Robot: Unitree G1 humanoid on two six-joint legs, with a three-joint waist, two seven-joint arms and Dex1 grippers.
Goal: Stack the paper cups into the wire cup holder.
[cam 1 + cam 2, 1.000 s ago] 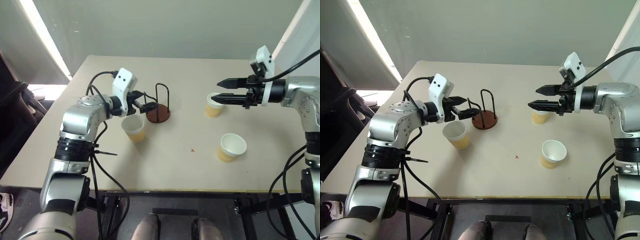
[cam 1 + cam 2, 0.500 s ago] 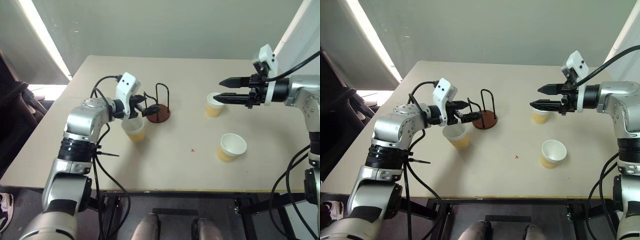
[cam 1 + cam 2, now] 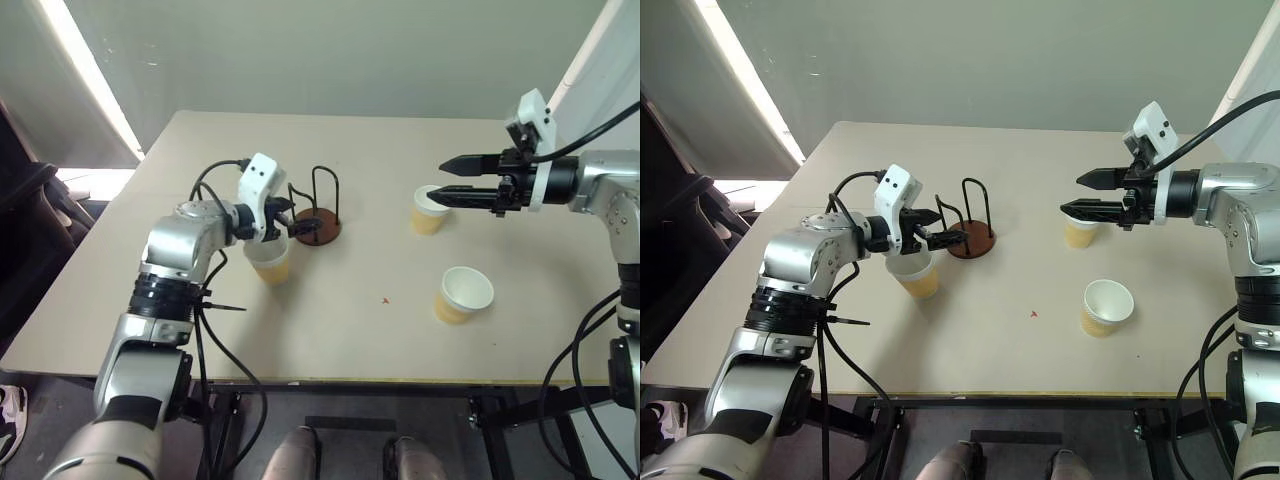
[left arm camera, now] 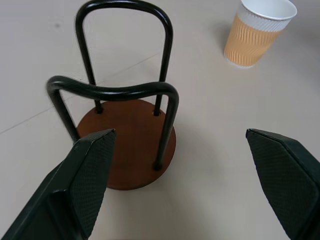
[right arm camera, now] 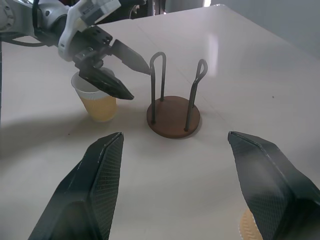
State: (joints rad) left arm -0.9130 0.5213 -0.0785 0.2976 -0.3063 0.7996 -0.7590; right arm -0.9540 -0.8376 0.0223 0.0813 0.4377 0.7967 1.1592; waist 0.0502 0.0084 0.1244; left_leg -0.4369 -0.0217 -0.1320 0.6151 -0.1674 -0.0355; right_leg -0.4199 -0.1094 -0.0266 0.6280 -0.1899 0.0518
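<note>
Three tan paper cups stand on the table. One cup (image 3: 268, 262) is at the left, just below my left gripper (image 3: 298, 222), which is open and hovers over the cup's rim with its tips beside the wire cup holder (image 3: 318, 225). That holder (image 4: 125, 145) has a round brown base and black wire loops, and nothing stands in it. A second cup (image 3: 430, 210) stands at the right, under my open right gripper (image 3: 440, 180), which hangs above it without touching. The third cup (image 3: 463, 294) stands nearer the table's front edge on the right.
The beige table (image 3: 360, 320) is bare apart from these things and a small red mark (image 3: 385, 299) near the middle. A wall lies behind the far edge, and a dark chair (image 3: 30, 230) stands off the left side.
The left arm's elbow has drawn in toward the table, while its open gripper has come down a little by the holder. The right arm has kept still.
</note>
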